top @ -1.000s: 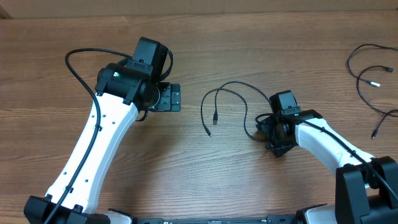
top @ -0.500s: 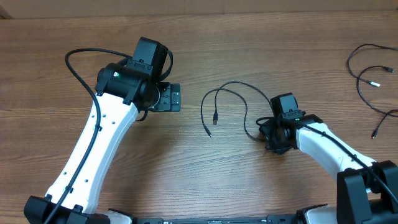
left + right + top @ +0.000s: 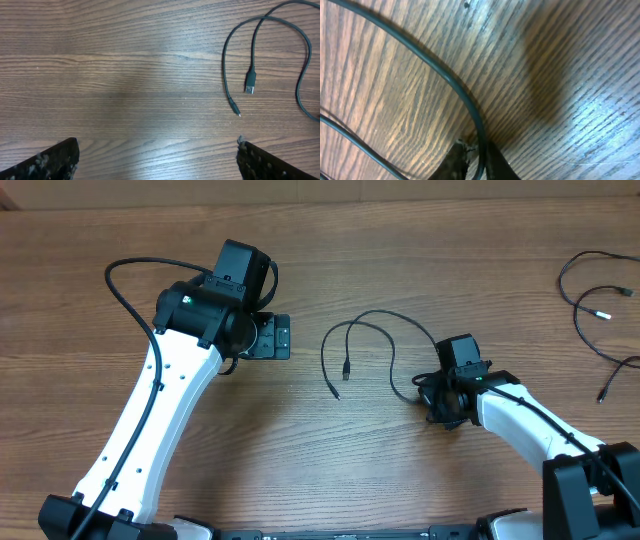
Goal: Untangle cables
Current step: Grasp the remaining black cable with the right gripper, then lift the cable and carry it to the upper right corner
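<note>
While the right fingers point(image 3: 454, 164) pinch shut on the looped USB cable point(image 3: 376, 313), right of the midline between the counter's point(image 3: 300, 445) left and right edges, the left fingers point(image 3: 50, 160) stand wide apart, holding nothing. More cables point(image 3: 577, 315) lie loose near the far right corner.

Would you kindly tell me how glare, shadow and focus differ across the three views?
Overhead: even and sharp, faint shadows on the table. Left wrist: a pale glare band across the wood; the cable is crisp, the left gripper's fingers dark and soft. Right wrist: heavy shadow upper right, a glare patch lower right, the cable sharp.
</note>
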Robot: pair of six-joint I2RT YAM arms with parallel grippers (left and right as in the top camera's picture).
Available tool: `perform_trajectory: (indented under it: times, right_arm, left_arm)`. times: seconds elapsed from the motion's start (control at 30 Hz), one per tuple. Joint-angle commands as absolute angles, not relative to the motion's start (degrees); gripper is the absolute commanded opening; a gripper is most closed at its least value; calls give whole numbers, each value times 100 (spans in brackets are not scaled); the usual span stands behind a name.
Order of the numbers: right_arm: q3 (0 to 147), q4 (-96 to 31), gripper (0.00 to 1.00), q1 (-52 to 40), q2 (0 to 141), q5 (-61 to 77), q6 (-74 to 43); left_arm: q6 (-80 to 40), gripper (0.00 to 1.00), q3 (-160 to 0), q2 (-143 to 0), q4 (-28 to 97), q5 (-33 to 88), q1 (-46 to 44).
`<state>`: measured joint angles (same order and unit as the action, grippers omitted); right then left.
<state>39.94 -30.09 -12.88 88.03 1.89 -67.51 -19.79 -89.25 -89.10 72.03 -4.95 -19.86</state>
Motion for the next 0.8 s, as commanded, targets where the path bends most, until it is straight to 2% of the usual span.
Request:
perform_trajectory:
  times: [0.0, 0.2, 0.4, 0.77]
  right_arm:
    - [3754, -2974, 4, -1323, 9013, 91, -6751]
    - [3756, -2565, 4, -1321, 9013, 89, -6696]
    - [4007, -2300, 4, -1278, 9013, -285, -6086]
    - [6198, -3205, 4, -563, 9013, -600, -4803]
  left_arm:
    - [-2082, 99, -9017, -8873, 7196, -486, -1990]
    - [-2082, 100, -9017, -8873, 7196, -486, -1990]
    - [-2082, 100, -9017, -8873, 7196, -486, -1990]
    - [-2082, 100, -9017, -8873, 7196, -486, -1990]
